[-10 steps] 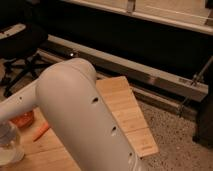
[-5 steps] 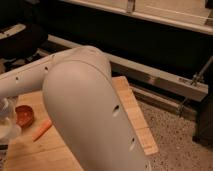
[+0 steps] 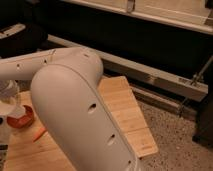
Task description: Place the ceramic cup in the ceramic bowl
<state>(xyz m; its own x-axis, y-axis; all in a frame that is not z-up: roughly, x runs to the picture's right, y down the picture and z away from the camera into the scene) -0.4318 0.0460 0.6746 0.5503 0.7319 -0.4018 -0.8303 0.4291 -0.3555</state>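
The white arm (image 3: 75, 110) fills the middle, bent sharply at the elbow, with its forearm reaching left above the table (image 3: 125, 105). The hand (image 3: 7, 97) hangs at the left edge, just left of the ceramic bowl (image 3: 21, 119), which sits on the table. The hand is together, but I cannot tell whether it holds the ceramic cup. A small orange object (image 3: 40, 134) lies just right of the bowl.

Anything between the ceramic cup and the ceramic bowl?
Nothing visible does: the ceramic cup, with the gripper at the left edge, looks right next to the ceramic bowl; an orange stick lies on the bowl's other side.
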